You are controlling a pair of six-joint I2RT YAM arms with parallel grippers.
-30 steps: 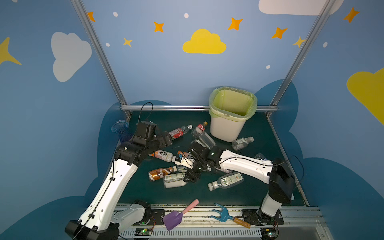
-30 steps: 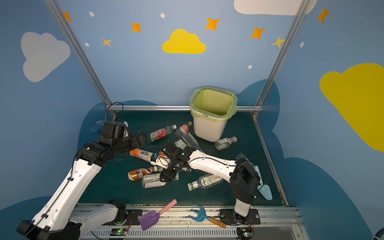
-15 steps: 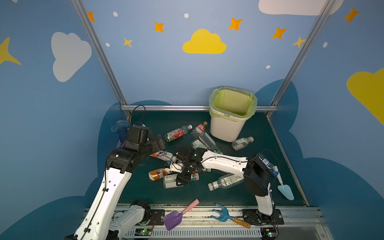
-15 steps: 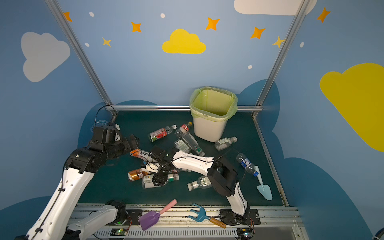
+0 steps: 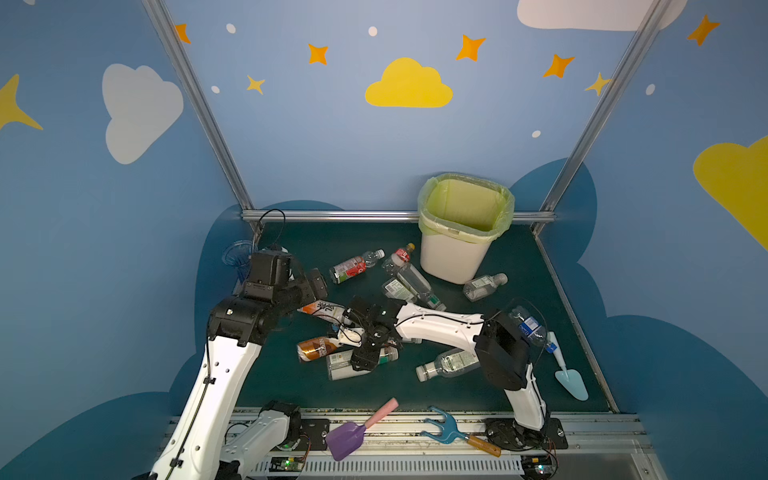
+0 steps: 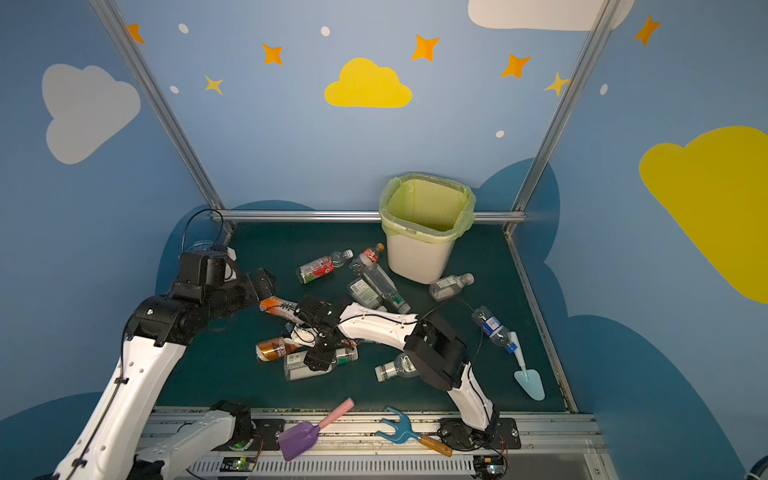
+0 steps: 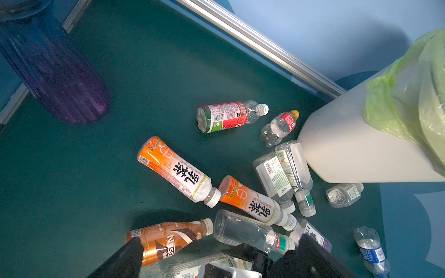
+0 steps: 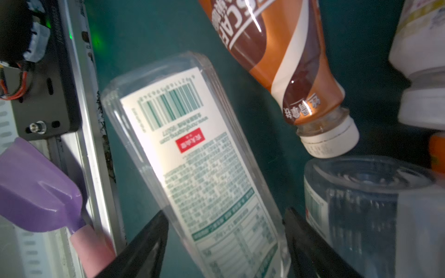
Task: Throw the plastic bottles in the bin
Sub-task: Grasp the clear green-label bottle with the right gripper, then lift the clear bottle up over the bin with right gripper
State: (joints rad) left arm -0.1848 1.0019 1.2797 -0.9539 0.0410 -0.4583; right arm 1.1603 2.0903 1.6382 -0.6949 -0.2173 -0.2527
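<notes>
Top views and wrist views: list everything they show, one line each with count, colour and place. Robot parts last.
plastic bottles: about thirteen visible, clear or white with orange, red, brown, purple, blue or white-green labels, lying on the mat, mostly mid-table
bin: one, cream with yellow-green liner, back right
vase: one, blue-purple, back left corner
shovel: one, purple with pink handle, front rail
fork: one, blue with brown handle, front rail
trowel: one, pale blue, right edge of mat
mat: one, dark green, table floor
left gripper: one, black, jaws open, over the pile's left side
right gripper: one, black, jaws open either side of a white-green-label bottle, mid-table
</notes>
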